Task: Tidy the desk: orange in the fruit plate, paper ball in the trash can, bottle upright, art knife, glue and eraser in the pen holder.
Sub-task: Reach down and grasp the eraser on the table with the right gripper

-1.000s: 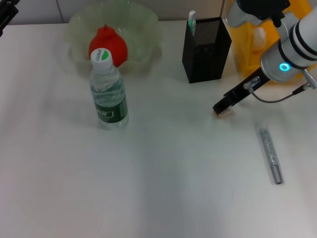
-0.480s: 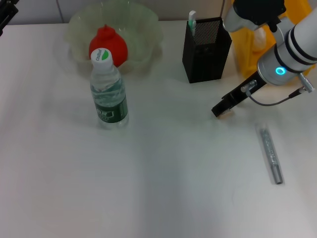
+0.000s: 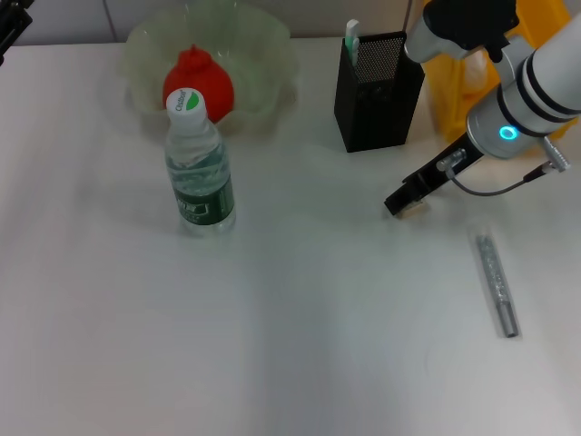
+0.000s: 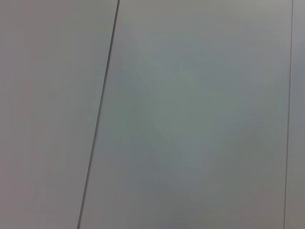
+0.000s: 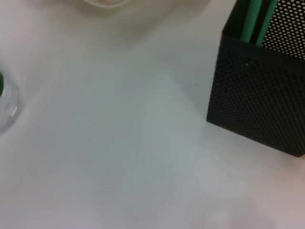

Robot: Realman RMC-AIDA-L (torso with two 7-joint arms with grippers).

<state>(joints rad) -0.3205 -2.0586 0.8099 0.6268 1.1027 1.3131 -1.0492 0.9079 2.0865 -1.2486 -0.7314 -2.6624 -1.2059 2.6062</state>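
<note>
The bottle (image 3: 199,173) stands upright at the left of the table, its edge also in the right wrist view (image 5: 5,102). Behind it the orange (image 3: 197,78) lies in the fruit plate (image 3: 272,41). The black mesh pen holder (image 3: 378,91) (image 5: 259,90) has a green-and-white tool (image 3: 351,41) standing in it. My right gripper (image 3: 399,201) is down at the table, its tip right at the beige eraser (image 3: 417,210). A silver stick (image 3: 497,283), either the glue or the art knife, lies on the table at the right. My left gripper (image 3: 9,23) is parked at the far left corner.
The yellow trash can (image 3: 449,91) stands behind the right arm, beside the pen holder, with a pale lump (image 3: 473,67) inside it. The left wrist view shows only a plain pale surface.
The right arm has shifted slightly to the left and lower, bringing the gripper tip closer over the eraser. The eraser and everything else have stayed in place.
</note>
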